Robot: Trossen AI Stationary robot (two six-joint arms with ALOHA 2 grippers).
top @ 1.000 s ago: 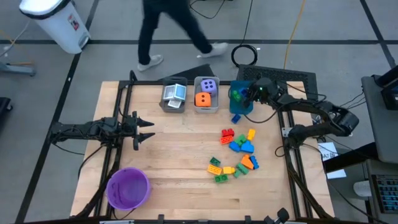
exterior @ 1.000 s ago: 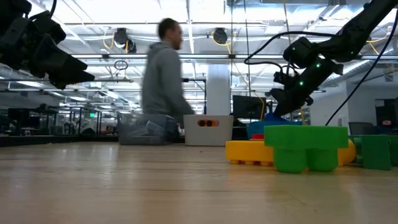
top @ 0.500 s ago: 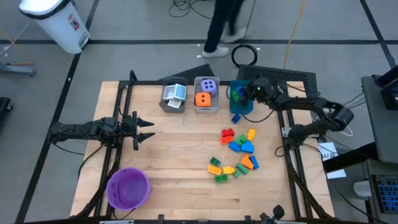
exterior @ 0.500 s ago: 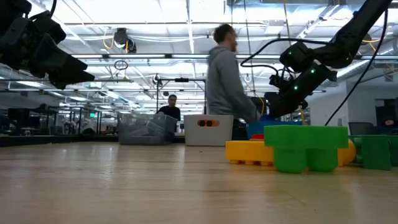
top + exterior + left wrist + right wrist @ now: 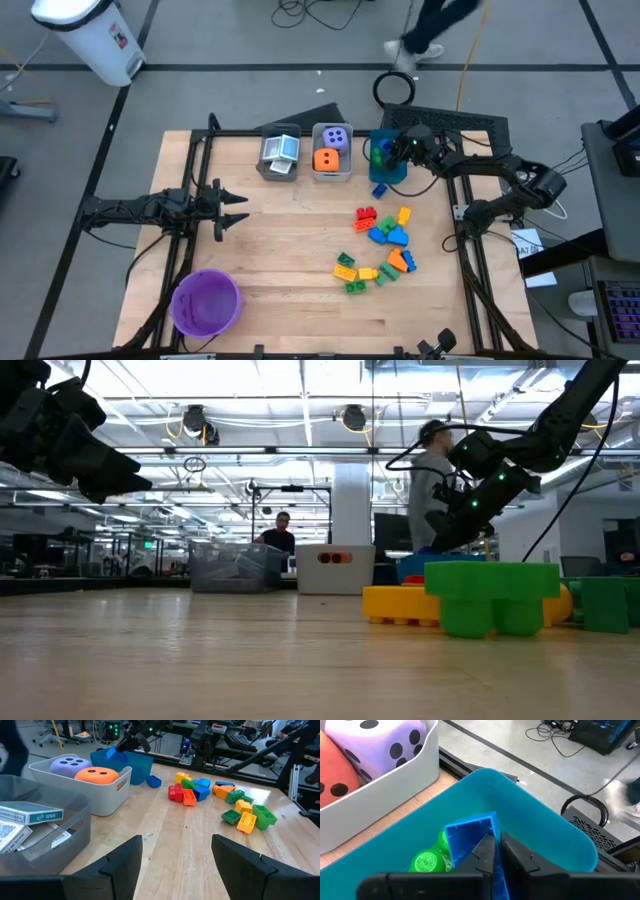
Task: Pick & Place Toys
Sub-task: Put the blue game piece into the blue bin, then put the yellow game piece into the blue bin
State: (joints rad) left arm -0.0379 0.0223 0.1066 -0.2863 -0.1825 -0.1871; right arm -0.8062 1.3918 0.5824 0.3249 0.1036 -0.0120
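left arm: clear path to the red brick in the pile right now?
Probably yes. The left gripper hovers open over bare table, and nothing stands between it and the red brick at the pile's near edge. The right gripper is off over the blue bin, pinching a blue brick.

A robotics lab or open workshop hall: a wooden worktop [image 5: 290, 250] framed by metal rails, cables [image 5: 395, 90] lying loose on the grey floor, rows of ceiling lights [image 5: 250, 405], monitors [image 5: 395, 530] at workstations and a person [image 5: 435, 485] walking behind.
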